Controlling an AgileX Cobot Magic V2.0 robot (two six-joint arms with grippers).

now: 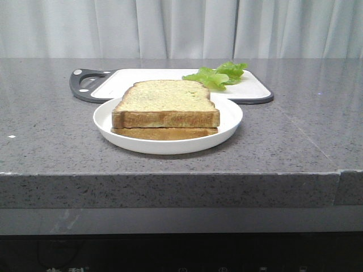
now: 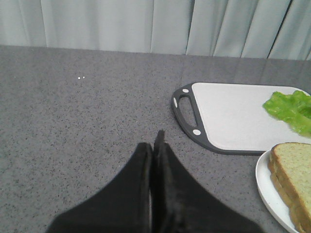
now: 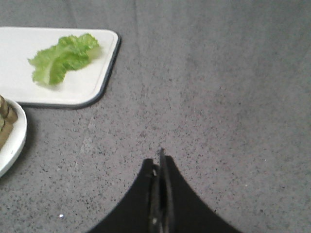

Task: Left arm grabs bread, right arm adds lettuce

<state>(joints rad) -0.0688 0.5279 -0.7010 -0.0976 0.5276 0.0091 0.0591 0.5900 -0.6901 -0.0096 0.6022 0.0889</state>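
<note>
Front view — bread (image 1: pixel 165 96) on plate (image 1: pixel 227 130) | lettuce (image 1: pixel 217 74) on board (image 1: pixel 147 75) | both end effectors closed, empty

This looks like a kitchen-style setup staged for food work. A long grey speckled stone counter (image 1: pixel 51 141) with a thick front edge fills the scene. On it lies a white cutting board (image 1: pixel 164 76) with a dark rim and handle, a lettuce leaf (image 1: pixel 218 75) on its far right part. Just in front of the board sits a white plate (image 1: pixel 227 122) carrying stacked bread (image 1: pixel 165 102) slices. Behind the board, pale grey curtains (image 1: pixel 181 28) close off the whole background.
</note>
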